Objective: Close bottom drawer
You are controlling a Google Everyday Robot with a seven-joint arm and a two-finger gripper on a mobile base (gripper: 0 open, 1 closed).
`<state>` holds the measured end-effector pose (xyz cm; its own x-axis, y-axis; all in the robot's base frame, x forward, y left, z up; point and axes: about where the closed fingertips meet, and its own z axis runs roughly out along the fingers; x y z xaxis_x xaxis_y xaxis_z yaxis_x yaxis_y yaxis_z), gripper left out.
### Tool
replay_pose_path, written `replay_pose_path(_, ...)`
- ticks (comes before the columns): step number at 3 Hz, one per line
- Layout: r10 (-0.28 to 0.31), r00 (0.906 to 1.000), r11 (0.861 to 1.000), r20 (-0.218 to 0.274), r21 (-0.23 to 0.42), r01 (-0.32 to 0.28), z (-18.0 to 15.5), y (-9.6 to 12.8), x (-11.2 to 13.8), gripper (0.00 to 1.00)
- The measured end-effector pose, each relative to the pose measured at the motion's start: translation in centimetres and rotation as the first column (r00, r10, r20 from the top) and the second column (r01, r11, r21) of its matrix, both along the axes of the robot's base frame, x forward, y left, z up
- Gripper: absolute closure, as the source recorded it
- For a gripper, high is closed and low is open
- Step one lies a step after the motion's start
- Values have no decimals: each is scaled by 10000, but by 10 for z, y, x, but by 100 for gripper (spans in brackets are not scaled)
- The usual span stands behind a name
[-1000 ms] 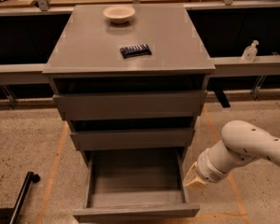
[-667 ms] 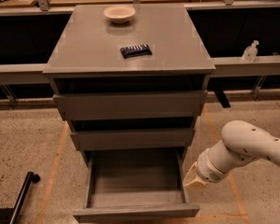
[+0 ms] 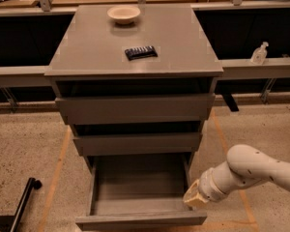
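Note:
The bottom drawer (image 3: 140, 220) of the grey cabinet (image 3: 135, 57) is pulled far out, and its empty grey box interior faces up. Its flat front runs along the lower edge of the view. Above it are the middle drawer front (image 3: 137, 143) and the tallest top drawer front (image 3: 135, 108), both pulled out a little. My white arm comes in from the right. The gripper (image 3: 194, 197) sits over the bottom drawer's right side wall, near its front corner.
A cream bowl (image 3: 123, 14) and a dark flat packet (image 3: 140, 52) lie on the cabinet top. A soap bottle (image 3: 259, 53) stands on the ledge at right. A black bar (image 3: 24, 202) lies on the speckled floor at lower left. Orange tape lines flank the cabinet.

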<state>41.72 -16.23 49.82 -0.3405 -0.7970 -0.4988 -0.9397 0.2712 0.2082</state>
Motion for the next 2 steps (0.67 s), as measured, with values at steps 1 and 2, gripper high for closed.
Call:
replay_pose_path(1,-466,9984,9974,-316,540,483,-50,11,0,100)
replay_pose_path(2,-1154,9896,9903,-863,671,1214,-92,14,5,100)
